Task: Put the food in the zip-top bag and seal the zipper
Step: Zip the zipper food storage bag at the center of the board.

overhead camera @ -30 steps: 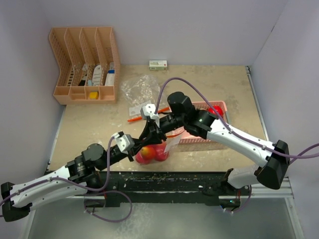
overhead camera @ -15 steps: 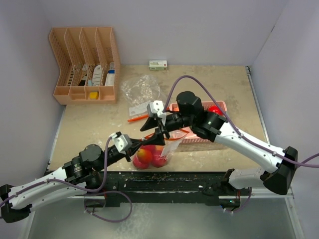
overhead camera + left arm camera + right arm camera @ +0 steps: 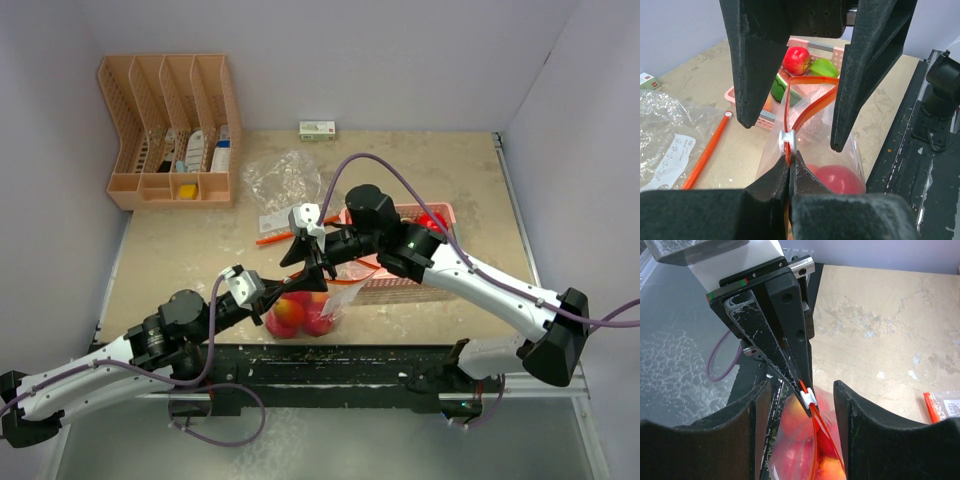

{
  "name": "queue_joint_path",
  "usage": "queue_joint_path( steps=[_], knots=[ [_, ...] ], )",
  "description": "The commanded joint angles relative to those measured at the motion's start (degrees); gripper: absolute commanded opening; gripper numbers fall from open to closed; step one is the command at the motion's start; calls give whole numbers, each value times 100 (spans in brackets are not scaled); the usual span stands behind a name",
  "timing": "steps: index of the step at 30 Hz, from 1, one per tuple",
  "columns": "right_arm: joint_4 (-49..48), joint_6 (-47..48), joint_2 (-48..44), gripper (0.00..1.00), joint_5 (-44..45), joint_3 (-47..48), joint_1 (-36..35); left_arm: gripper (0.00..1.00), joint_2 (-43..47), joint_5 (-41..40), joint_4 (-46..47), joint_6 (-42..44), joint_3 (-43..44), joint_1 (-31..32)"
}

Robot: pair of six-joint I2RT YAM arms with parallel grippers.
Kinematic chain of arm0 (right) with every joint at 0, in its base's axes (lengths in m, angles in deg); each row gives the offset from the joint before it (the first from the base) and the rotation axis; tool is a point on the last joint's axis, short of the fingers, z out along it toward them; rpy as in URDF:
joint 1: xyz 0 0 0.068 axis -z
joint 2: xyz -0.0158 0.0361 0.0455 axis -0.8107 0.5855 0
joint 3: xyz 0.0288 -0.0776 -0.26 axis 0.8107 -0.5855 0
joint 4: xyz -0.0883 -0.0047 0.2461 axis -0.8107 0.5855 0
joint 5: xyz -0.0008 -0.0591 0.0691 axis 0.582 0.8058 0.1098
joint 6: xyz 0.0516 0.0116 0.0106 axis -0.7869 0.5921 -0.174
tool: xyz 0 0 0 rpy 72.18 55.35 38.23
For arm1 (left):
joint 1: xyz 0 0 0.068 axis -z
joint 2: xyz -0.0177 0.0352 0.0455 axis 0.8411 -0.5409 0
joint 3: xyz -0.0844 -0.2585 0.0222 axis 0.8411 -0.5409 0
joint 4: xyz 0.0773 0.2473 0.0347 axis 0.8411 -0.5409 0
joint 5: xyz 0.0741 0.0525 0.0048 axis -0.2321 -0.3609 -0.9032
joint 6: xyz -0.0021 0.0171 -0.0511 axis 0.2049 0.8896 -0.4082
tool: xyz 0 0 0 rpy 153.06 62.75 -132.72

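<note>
Zip-top bag (image 3: 322, 303): stands at the near edge of the tabletop (image 3: 180, 250), just in front of the pink basket (image 3: 405, 288). It holds several red apples (image 3: 290, 315). The orange zipper strip (image 3: 812, 96) gapes in a loop on the far side of the white slider (image 3: 788, 140), so the mouth is not sealed there.

Left jaws: closed, pinching the bag's top edge directly below the slider, as the left wrist view shows.

Right jaws: parted, one finger on each side of the slider with a clear gap on both sides. They touch neither the slider nor the bag in the wrist views and hold nothing.

Remaining food: a red apple (image 3: 796, 60) and a green piece (image 3: 822, 66) lie in the pink basket, behind the bag.

Other items noted:
- A crumpled clear plastic wrapper (image 3: 280, 180) lies on the tabletop, left of the basket.
- An orange stick (image 3: 707, 150) rests at the wrapper's near side.
- An orange rack (image 3: 170, 130) holding small packets stands in the far left corner.
- A small white-and-green box (image 3: 317, 129) sits against the back wall.
</note>
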Motion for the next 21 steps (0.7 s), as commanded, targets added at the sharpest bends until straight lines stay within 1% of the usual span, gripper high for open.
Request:
queue_joint_path(
  steps=[1,4,17,19,21],
  knots=[
    [-108,-42,-40,54,32,-18,13,0,44,-15,257,-47,215,0],
    [-108,-34,-32,52,-32,-19,13,0,73,-21,240,-56,204,0],
    [35,61,113,50,-270,-50,13,0,60,-26,230,-47,220,0],
    [55,69,118,48,-271,-45,13,0,62,-33,231,-45,221,0],
    [59,69,111,43,-269,-45,13,0,63,-37,222,-47,222,0]
  ],
)
